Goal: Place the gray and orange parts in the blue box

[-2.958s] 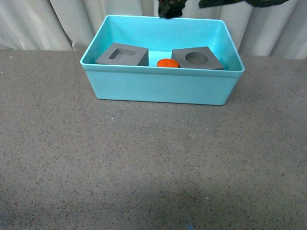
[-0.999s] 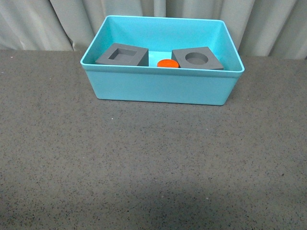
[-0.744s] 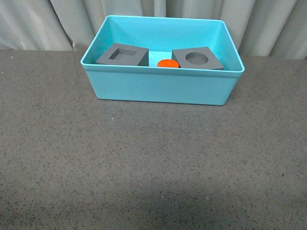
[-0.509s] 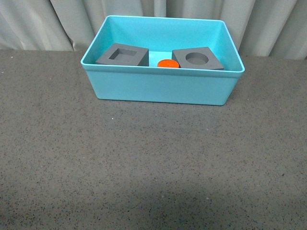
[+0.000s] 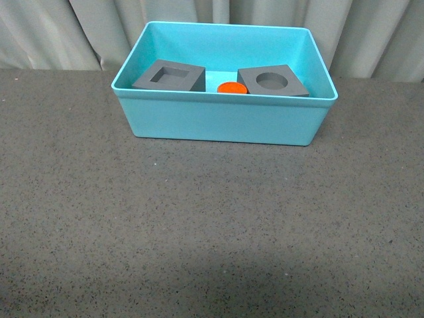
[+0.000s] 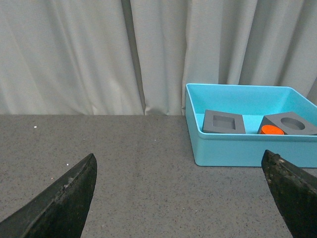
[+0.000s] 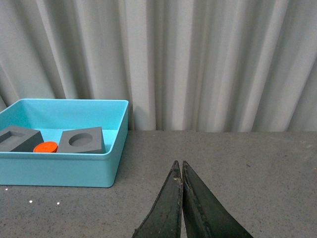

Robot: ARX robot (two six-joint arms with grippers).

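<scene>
Left gripper (image 6: 181,198) jaws spread wide, empty; right gripper (image 7: 182,201) jaws pressed together, empty. Both gray cubes (image 5: 169,75) (image 5: 272,81) and orange cylinder (image 5: 232,87) inside blue box (image 5: 222,119), cylinder between cubes. Box on gray table (image 5: 199,225).

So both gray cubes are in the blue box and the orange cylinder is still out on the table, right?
Not quite. The orange cylinder is in the blue box too, sitting between the cube with the square recess and the cube with the round recess. The front view shows it; both gray cubes are inside as you said.
</scene>
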